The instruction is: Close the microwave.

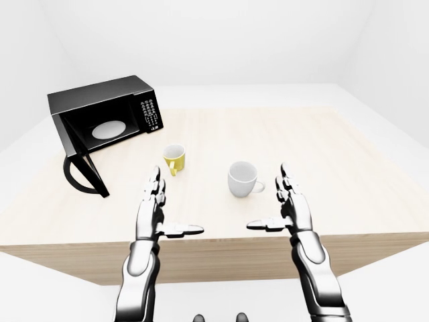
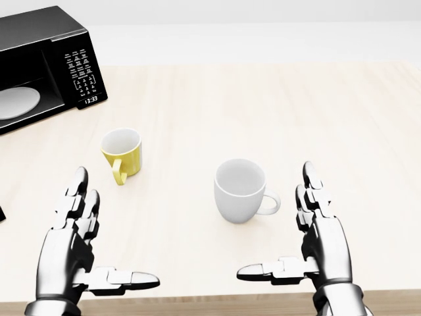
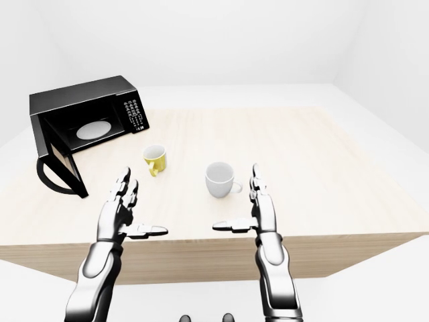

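Open microwave at the upper left, both hands spread above the table's near edge.

The black box-shaped microwave [image 1: 100,123] sits at the upper left of the left-eye view on the pale wooden table [image 1: 348,174], its door [image 1: 82,171] swung wide open toward the lower left and a white round plate [image 1: 110,129] showing inside; its keypad panel faces right. Right of and below it stands a small yellow mug [image 2: 122,153], and further right a larger white mug [image 2: 241,190], the two apart. The silver left hand [image 2: 69,253] and silver right hand [image 2: 319,247] hang low in the head view, fingers straight, thumbs pointing inward, released and grasping nothing.
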Controlling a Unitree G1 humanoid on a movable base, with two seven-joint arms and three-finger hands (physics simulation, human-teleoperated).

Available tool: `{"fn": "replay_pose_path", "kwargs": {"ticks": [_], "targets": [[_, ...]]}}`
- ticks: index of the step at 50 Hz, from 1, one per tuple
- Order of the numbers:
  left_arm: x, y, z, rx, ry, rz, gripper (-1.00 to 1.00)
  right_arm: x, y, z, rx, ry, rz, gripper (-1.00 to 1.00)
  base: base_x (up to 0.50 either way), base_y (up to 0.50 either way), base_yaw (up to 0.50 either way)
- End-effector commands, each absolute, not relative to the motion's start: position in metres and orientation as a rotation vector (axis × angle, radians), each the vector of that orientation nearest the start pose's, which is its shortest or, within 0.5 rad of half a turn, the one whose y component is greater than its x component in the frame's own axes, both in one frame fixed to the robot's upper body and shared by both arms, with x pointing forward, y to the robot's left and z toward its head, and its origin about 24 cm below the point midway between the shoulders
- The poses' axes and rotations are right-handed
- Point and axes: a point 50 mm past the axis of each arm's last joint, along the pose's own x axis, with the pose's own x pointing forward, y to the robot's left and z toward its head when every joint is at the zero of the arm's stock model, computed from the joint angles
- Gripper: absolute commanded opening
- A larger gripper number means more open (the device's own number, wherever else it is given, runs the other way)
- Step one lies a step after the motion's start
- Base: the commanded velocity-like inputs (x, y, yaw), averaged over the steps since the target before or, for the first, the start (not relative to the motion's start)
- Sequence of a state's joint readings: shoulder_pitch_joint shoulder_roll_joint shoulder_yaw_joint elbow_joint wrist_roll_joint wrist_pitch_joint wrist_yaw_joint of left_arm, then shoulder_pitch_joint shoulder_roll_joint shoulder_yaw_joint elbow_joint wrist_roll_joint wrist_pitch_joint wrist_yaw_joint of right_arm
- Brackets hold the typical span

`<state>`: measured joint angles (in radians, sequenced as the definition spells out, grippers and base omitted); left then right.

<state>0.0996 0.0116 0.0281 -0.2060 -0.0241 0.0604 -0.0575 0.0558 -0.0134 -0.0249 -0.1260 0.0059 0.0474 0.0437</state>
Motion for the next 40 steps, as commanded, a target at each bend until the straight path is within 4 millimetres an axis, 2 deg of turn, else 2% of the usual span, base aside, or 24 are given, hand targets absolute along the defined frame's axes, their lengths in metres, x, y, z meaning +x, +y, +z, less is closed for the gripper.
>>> {"fn": "replay_pose_path", "kwargs": {"ticks": [1,4,10,18,24,29,40], "targets": [[0.214,0.163,0.082,-0.014,-0.120,-0.013,1.00,0.228,-0.159,0.073,-0.014,-0.084,0.004,1.00,0.00,0.00,0.00],[0.209,0.164,0.089,-0.013,-0.151,-0.013,1.00,0.227,-0.160,0.075,-0.014,-0.094,0.002,1.00,0.00,0.00,0.00],[0.202,0.165,0.092,-0.018,-0.158,-0.015,1.00,0.222,-0.159,0.081,-0.016,-0.120,0.000,1.00,0.00,0.00,0.00],[0.195,0.165,0.097,-0.024,-0.178,-0.020,1.00,0.208,-0.160,0.101,-0.022,-0.198,-0.009,1.00,0.00,0.00,0.00],[0.180,0.165,0.109,-0.028,-0.217,-0.031,1.00,0.196,-0.160,0.112,-0.025,-0.243,-0.007,1.00,0.00,0.00,0.00],[0.175,0.166,0.113,-0.033,-0.230,-0.032,1.00,0.185,-0.157,0.123,-0.033,-0.283,-0.003,1.00,0.00,0.00,0.00],[0.168,0.166,0.118,-0.039,-0.247,-0.039,1.00,0.176,-0.155,0.130,-0.033,-0.307,0.011,1.00,0.00,0.00,0.00]]}}
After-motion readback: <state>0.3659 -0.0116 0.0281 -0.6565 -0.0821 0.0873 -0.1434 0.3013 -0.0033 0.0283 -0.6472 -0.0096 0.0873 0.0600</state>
